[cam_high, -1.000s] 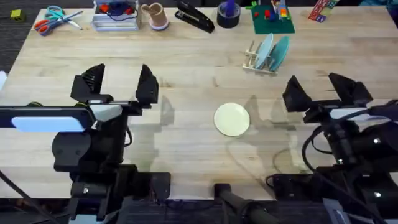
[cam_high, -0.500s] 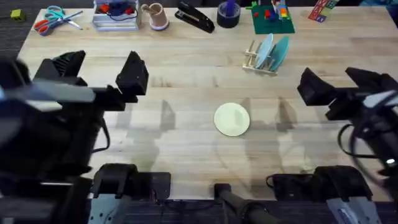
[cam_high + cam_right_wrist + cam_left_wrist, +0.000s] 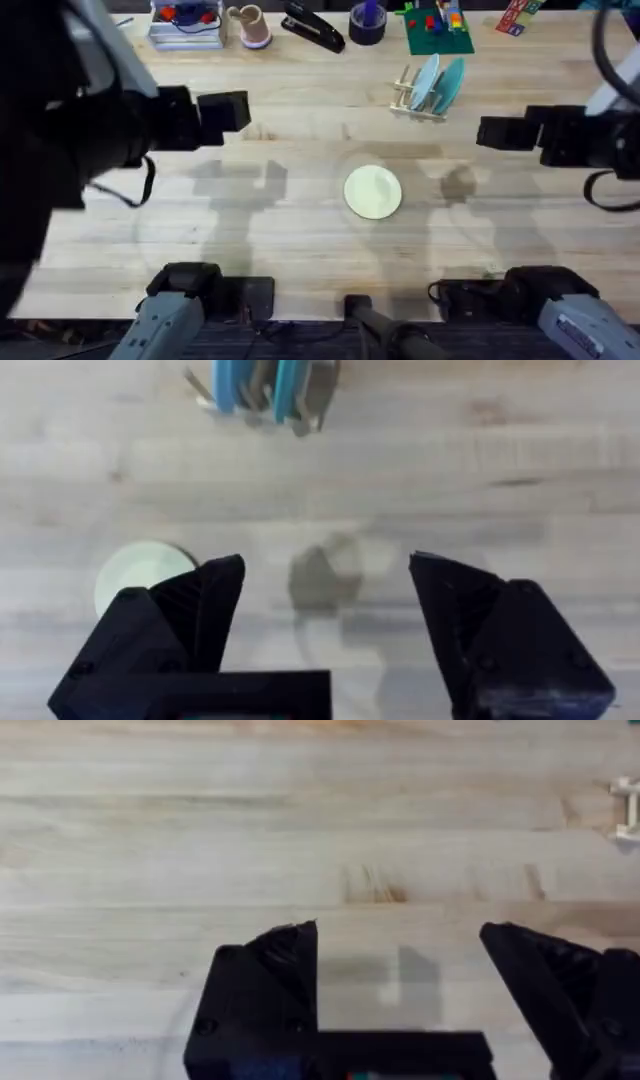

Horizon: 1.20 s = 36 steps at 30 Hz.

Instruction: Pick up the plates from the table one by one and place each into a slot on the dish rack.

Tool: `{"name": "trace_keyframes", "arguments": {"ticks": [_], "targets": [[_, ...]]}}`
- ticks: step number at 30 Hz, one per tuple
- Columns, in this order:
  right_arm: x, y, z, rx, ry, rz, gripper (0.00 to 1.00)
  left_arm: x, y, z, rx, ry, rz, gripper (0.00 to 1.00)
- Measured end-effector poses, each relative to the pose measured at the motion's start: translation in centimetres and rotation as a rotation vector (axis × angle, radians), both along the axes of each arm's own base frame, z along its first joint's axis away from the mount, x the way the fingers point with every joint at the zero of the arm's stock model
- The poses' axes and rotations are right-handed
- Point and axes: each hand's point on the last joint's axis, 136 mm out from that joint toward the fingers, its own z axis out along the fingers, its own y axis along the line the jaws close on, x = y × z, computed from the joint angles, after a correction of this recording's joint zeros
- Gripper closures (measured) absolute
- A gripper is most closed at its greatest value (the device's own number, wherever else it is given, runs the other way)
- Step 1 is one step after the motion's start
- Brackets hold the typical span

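Observation:
A pale cream-yellow plate (image 3: 373, 191) lies flat on the wooden table (image 3: 300, 240) near the middle, and it also appears in the right wrist view as the plate (image 3: 140, 572). The dish rack (image 3: 412, 97) stands behind it, holding a light blue plate (image 3: 427, 78) and a teal plate (image 3: 451, 80) upright in its slots; the rack (image 3: 262, 385) shows them edge-on. My left gripper (image 3: 232, 110) hovers left of the plates, open and empty, over bare wood (image 3: 400, 970). My right gripper (image 3: 497, 132) hovers open and empty to the right of the cream plate (image 3: 325, 600).
Along the table's far edge stand a clear tray (image 3: 185, 27) of small items, a cup (image 3: 250, 25), a black stapler (image 3: 312, 27), a dark round cup holding something purple and a green board with toys (image 3: 438, 28). The left arm looms large and dark at the left.
Both arms have risen and swung outward, the left one now large under the camera. Both grippers have tipped toward the horizontal. The cream plate and the rack have not moved.

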Motion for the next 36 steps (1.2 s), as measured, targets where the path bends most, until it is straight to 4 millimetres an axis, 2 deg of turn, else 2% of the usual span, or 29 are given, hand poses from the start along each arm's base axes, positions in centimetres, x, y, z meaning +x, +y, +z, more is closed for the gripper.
{"name": "trace_keyframes", "arguments": {"ticks": [5,11,20,24,26,28,36], "targets": [[0.5,0.0,-1.5,0.0,0.139,0.001,0.007,0.9,-0.7,-2.7,-0.032,0.181,-0.026,0.008],[0.9,0.0,-2.1,0.0,0.175,0.0,0.008,1.7,-1.2,-5.3,-0.059,0.296,-0.037,0.008],[1.0,0.0,-1.9,0.0,0.17,0.0,0.009,1.9,-1.5,-5.8,-0.074,0.315,-0.046,0.028],[0.9,0.0,-1.9,0.0,0.171,0.0,0.008,1.9,-2.6,-5.6,-0.128,0.315,-0.083,0.658],[0.9,0.0,-1.9,0.0,0.171,0.0,0.007,1.8,-3.5,-5.4,-0.17,0.312,-0.121,0.921],[0.9,0.0,-1.9,0.0,0.171,0.0,0.007,1.7,-4.6,-5.0,-0.223,0.308,-0.161,0.958],[0.9,0.0,-1.9,0.0,0.171,0.0,0.007,0.8,-8.7,-3.2,-0.427,0.3,-0.331,0.96]]}}
